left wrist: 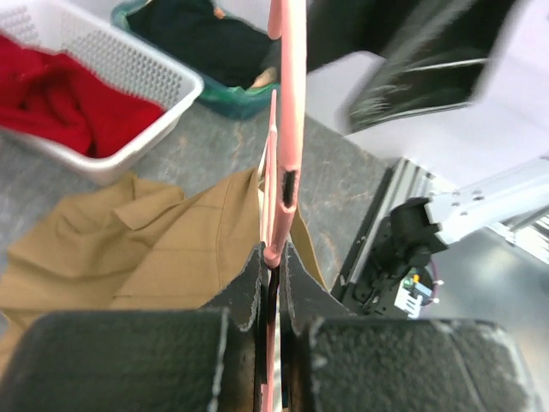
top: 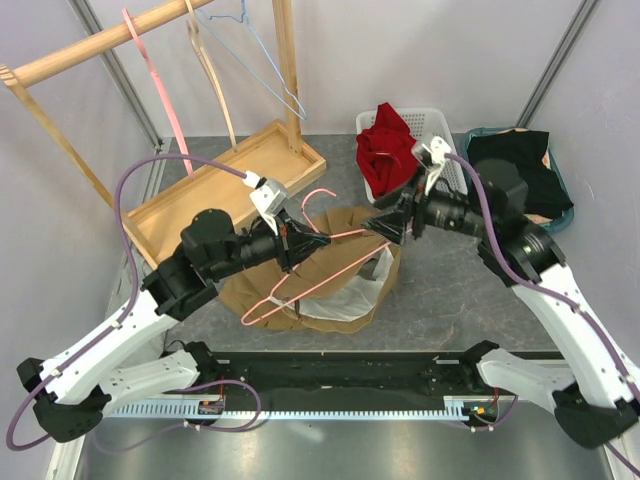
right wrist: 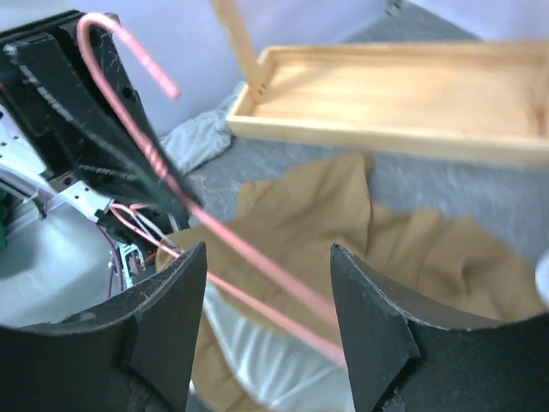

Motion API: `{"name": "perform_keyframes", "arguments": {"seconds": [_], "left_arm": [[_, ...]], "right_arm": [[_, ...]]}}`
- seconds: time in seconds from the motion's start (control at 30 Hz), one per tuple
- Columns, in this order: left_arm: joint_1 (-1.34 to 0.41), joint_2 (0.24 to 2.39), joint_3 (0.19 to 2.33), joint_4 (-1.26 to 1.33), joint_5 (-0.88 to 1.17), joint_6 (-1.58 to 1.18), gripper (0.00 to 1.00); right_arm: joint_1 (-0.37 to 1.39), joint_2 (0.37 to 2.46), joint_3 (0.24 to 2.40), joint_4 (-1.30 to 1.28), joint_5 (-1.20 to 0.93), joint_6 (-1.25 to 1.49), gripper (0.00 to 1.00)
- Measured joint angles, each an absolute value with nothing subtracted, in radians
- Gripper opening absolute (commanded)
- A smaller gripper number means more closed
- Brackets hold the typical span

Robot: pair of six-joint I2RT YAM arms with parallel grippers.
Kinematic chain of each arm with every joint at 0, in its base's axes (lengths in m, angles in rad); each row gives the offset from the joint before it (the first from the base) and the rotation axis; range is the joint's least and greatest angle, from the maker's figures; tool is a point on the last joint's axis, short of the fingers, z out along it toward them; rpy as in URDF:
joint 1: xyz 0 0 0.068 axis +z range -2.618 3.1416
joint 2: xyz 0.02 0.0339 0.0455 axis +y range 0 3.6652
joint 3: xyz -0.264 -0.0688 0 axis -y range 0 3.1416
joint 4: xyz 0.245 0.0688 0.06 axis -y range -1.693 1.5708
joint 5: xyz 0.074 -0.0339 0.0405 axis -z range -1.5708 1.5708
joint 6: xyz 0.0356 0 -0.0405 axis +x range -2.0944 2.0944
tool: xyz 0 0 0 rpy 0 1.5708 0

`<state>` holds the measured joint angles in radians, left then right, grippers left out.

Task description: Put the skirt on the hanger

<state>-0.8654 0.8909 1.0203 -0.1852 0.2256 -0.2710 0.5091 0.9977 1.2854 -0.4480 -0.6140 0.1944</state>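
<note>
Over skirt | left gripper clamps hanger | right gripper spread, seemingly empty

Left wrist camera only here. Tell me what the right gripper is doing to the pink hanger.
Observer: The right gripper is open; the pink hanger runs between its fingers, unclamped.
Operator: Now describe the rack.
Observer: The wooden rack stands at the back left, with a spare pink hanger on its rail.
</note>
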Motion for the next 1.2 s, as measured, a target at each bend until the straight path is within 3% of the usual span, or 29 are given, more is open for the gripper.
{"name": "perform_keyframes", "arguments": {"seconds": [0.37, 0.6, 0.8, 0.83, 0.9, 0.97, 1.07, 1.1, 1.17, 1.2], "left_arm": [[-0.866, 0.936, 1.170, -0.381, 0.385, -0.223, 0.02], [-0.866, 0.933, 1.170, -0.410, 0.403, -0.223, 0.02], [-0.866, 0.923, 1.159, -0.409, 0.404, -0.223, 0.02], [-0.866, 0.918, 1.154, -0.409, 0.404, -0.223, 0.02], [-0.866, 0.908, 1.140, -0.408, 0.405, -0.223, 0.02], [-0.865, 0.901, 1.126, -0.406, 0.400, -0.223, 0.02], [-0.862, 0.891, 1.109, -0.395, 0.396, -0.223, 0.02], [-0.862, 0.886, 1.105, -0.395, 0.394, -0.223, 0.02], [-0.858, 0.879, 1.100, -0.394, 0.379, -0.222, 0.02], [-0.855, 0.876, 1.096, -0.394, 0.385, -0.224, 0.09]], "right_arm": [[0.527, 1.150, 1.542, -0.527, -0.947, -0.079, 0.74], [0.648, 1.192, 1.594, -0.744, -0.909, -0.221, 0.77], [0.773, 1.280, 1.528, -0.784, -0.762, -0.237, 0.62], [0.775, 1.285, 1.512, -0.783, -0.748, -0.234, 0.51], [0.777, 1.290, 1.475, -0.768, -0.715, -0.215, 0.40], [0.777, 1.290, 1.460, -0.762, -0.708, -0.199, 0.37], [0.788, 1.286, 1.451, -0.750, -0.710, -0.177, 0.20], [0.789, 1.284, 1.447, -0.747, -0.709, -0.178, 0.02], [0.796, 1.277, 1.438, -0.741, -0.734, -0.179, 0.00], [0.802, 1.271, 1.431, -0.741, -0.742, -0.181, 0.00]]}}
